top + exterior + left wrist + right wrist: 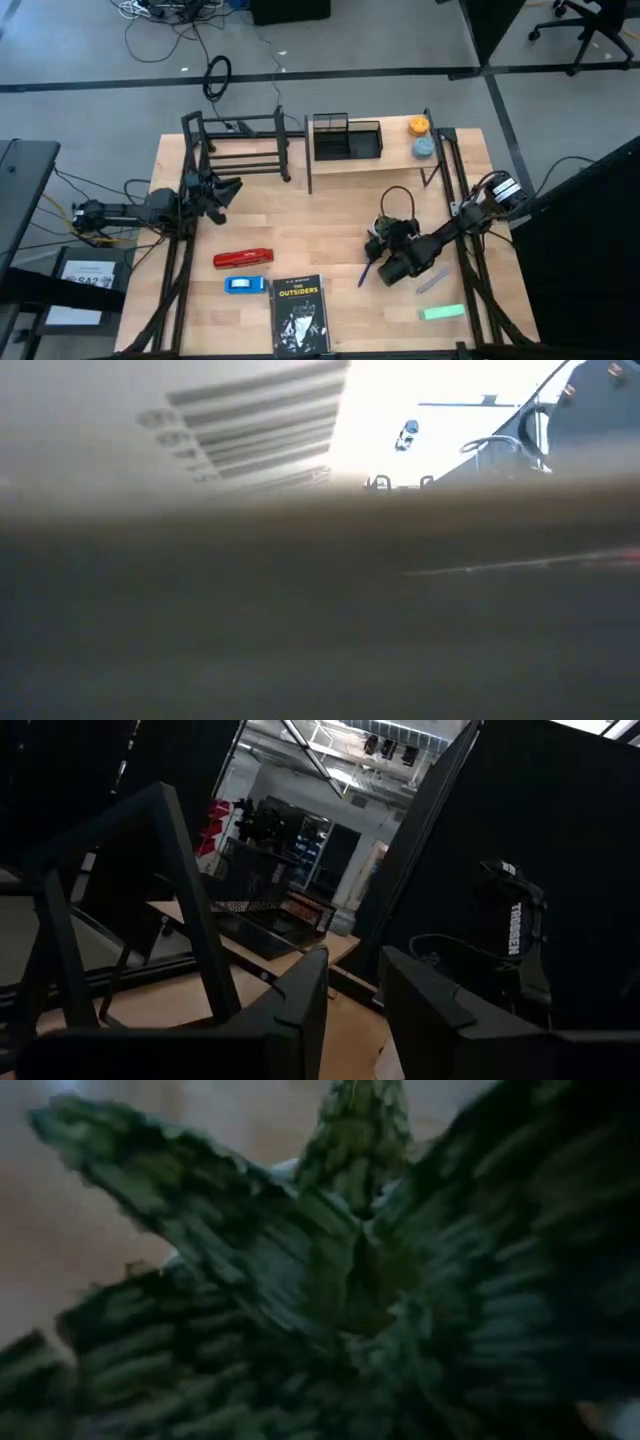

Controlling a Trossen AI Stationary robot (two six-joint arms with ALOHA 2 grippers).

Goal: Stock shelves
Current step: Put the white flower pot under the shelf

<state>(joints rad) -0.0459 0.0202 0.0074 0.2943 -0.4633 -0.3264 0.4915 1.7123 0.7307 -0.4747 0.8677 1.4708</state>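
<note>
Right gripper [385, 250] over striped succulent [330, 1280], presumably for pickup; finger state unclear. Left gripper [225, 190] spread, idle beside black rack [240, 145].

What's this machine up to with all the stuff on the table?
It is stocking two small shelves at the table's far edge: a black frame rack and a wood-topped shelf. The right gripper is down at a small striped green plant in the middle of the table. The left gripper waits open beside the rack. A book, a red stapler and other items still lie unshelved.

Left tool [228, 190] open at table's left edge; right tool [381, 243] low, mid-table.
</note>
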